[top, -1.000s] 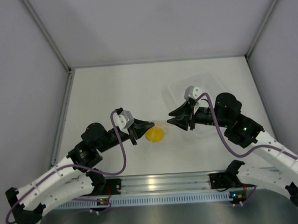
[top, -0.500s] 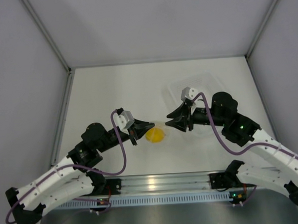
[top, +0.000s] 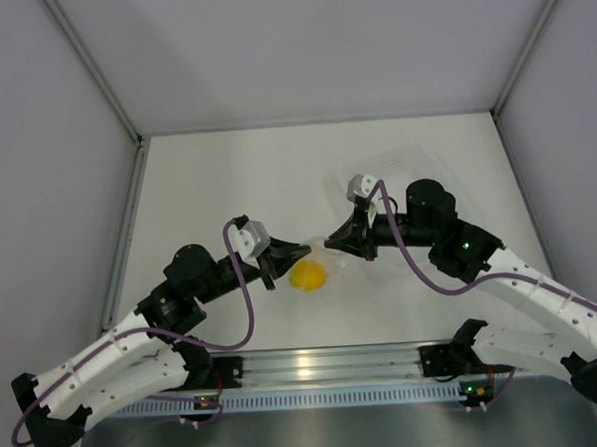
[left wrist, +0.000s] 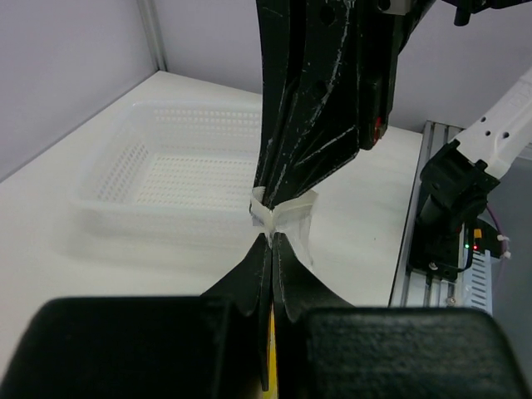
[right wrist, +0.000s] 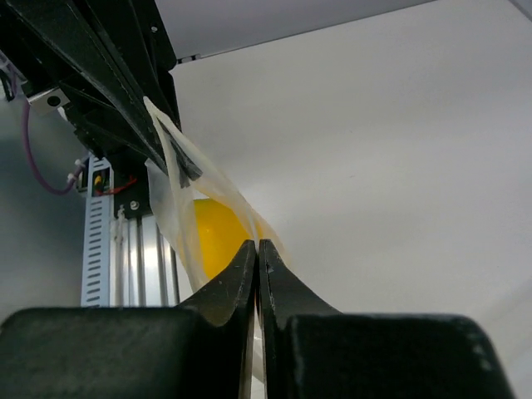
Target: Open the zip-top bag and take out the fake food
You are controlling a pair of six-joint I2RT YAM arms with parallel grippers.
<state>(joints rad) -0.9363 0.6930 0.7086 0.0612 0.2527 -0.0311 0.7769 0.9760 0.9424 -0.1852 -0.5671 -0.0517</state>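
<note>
left claw (top: 302, 250) at 9 o'clock and right claw (top: 332, 245) at 3 o'clock each pinch the zip-top bag (right wrist: 177, 214) by its rim; the fake food (top: 308, 275) sits inside, at 6 o'clock

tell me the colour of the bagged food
The fake food is bright yellow, clearest in right wrist view.

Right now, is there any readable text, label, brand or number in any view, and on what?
None readable.
Bag: clear plastic, no print visible.
Yellow fake lemon: plain.
Tray: plain.
Arms: no legible marking. The base of the right arm shows only small lights, too small to show any lettering.
</note>
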